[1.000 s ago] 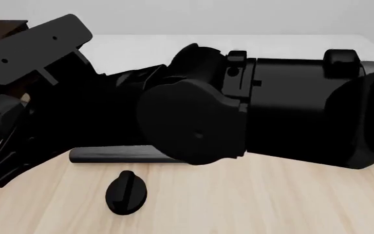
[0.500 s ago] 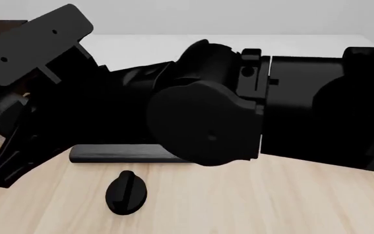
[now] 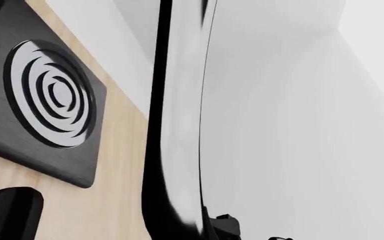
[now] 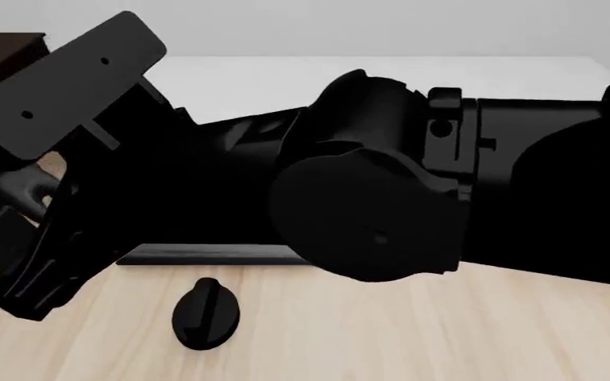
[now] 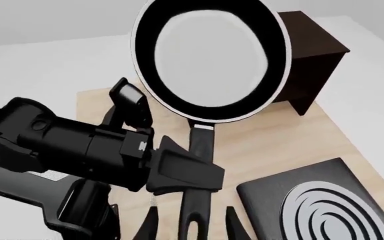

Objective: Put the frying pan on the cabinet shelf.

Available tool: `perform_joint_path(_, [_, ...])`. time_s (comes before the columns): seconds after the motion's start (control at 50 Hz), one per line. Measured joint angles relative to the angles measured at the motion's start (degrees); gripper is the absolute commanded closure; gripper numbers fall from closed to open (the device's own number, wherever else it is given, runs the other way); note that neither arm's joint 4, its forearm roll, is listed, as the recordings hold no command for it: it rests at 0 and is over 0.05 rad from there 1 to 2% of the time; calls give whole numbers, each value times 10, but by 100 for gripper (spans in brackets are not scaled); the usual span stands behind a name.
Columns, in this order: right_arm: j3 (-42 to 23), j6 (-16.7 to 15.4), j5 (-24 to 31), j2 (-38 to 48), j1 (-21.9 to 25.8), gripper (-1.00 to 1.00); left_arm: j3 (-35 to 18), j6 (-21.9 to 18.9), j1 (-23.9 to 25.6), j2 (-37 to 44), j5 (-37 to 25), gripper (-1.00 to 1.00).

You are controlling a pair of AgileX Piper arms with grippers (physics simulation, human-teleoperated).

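Right wrist view: left gripper [image 5: 182, 172] was clamped on the frying pan [image 5: 212, 60] handle, pan at top centre; right gripper's state could not be told.

I see the frying pan [image 5: 212, 60], round, glossy black, its pale reflective inside facing my right wrist camera, its long black handle [image 5: 197, 175] running back toward that camera. Behind it stands the dark brown cabinet [image 5: 312, 55].
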State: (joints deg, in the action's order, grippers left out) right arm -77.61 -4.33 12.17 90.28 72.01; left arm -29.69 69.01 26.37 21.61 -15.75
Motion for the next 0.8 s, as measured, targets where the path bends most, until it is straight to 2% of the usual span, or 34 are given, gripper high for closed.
perform_joint_path(0.34, [20, 1, 4, -20, -9, -100, -2, -1, -3, 1, -1, 100])
perform_joint_path(0.8, [82, 12, -12, -90, -43, -100, 6, -15, -20, 11, 8, 100])
